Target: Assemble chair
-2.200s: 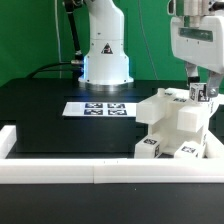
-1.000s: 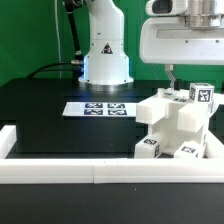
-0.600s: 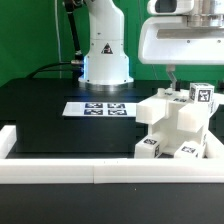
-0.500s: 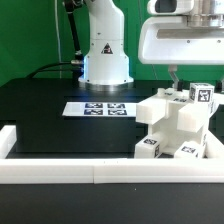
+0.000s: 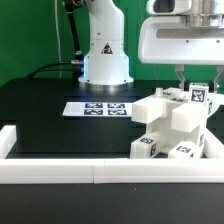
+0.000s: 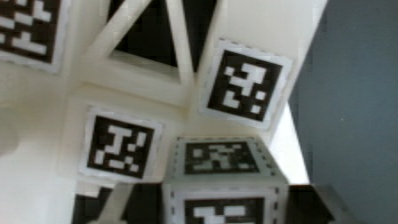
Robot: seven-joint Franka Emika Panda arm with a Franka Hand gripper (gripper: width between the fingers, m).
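The chair (image 5: 170,125) is a chunky stack of white blocks with black-and-white tags, standing at the exterior view's right on the black table. My gripper (image 5: 199,80) hangs straight down over it. Its fingers (image 5: 181,73) straddle the chair's top tagged post (image 5: 197,96) and are shut on it. The wrist view is filled by the chair's white pieces from very close: a tagged slab (image 6: 244,80) and a small tagged cube (image 6: 217,158) below it. My fingertips show at the bottom edge there, either side of the cube.
The marker board (image 5: 98,108) lies flat on the table in front of the robot base (image 5: 105,55). A long white border rail (image 5: 70,175) runs along the table's near edge, just in front of the chair.
The jaws have closed from about half open onto the chair's top post. The chair's lower front has shifted slightly toward the exterior view's left.
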